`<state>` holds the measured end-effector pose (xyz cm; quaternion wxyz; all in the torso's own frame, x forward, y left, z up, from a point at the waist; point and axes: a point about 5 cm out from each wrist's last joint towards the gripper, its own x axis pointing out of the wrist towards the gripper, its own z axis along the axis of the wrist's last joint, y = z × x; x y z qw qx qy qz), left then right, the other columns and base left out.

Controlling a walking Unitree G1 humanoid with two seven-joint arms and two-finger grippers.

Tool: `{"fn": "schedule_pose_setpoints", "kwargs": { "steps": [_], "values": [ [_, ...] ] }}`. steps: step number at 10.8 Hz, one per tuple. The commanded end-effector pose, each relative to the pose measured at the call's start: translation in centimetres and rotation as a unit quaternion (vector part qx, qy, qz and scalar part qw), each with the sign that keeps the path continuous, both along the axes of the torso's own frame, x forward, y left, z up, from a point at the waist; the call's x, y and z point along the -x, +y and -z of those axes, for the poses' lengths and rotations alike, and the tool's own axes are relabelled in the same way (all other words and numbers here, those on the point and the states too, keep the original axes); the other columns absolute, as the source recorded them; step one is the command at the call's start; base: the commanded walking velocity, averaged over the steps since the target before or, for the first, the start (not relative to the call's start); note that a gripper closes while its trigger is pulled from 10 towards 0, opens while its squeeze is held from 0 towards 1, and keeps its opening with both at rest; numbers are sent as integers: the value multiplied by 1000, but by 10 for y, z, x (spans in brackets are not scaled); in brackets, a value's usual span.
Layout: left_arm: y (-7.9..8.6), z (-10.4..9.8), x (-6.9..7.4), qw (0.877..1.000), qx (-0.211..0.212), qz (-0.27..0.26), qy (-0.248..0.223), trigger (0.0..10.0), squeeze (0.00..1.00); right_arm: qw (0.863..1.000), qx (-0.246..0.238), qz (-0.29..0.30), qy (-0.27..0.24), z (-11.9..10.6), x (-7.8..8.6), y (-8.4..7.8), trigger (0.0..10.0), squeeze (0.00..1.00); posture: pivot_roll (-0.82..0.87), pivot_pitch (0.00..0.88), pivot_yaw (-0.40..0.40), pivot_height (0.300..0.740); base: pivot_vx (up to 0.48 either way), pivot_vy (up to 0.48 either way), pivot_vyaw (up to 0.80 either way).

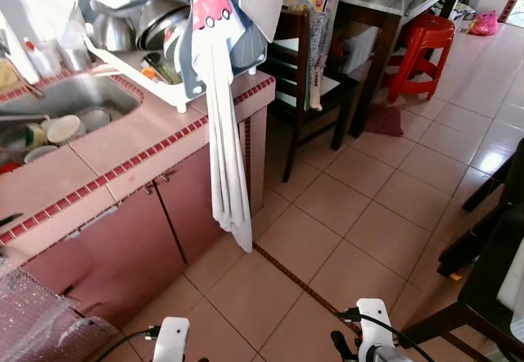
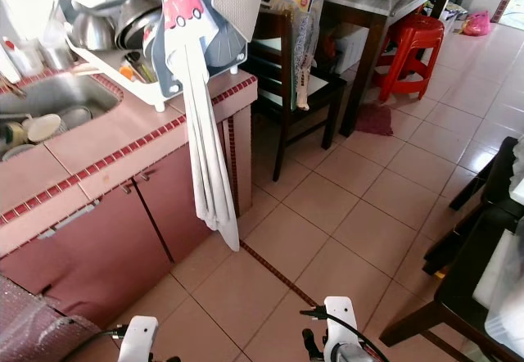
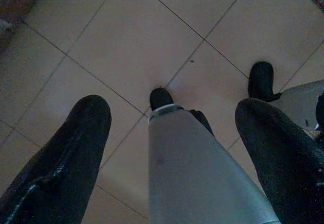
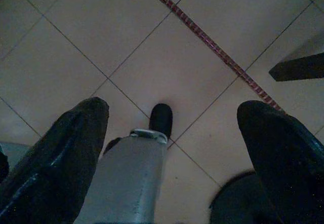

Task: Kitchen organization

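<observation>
Left end effector (image 3: 172, 133) fingers spread wide, empty above tiled floor (image 3: 126, 41), right end effector (image 4: 172, 133) likewise wide, empty.

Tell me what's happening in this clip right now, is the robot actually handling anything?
Nothing is being handled yet. The robot stands on the tiled floor facing a pink-tiled counter. Both arms hang idle: the left gripper and right gripper point down at the floor, fingers spread and empty. A white cloth hangs from the loaded dish rack, and dishes sit in the sink.
</observation>
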<state>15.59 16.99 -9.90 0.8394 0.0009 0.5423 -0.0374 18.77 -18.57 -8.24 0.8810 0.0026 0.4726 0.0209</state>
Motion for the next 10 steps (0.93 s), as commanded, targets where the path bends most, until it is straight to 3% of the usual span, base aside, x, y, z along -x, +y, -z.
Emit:
{"fn": "schedule_pose_setpoints", "kwargs": {
  "steps": [1,10],
  "values": [
    [2,0,1,1000,-2,-6,-2,10000,0,1000,6,-3,-1,-1,-1,-2,10000,0,-64,5,-5,740,0,0,0],
    [1,-2,-5,1000,-10,19,-8,10000,0,1000,15,-6,3,0,1,-2,10000,0,-71,1,17,740,0,0,0]
  ]
}}
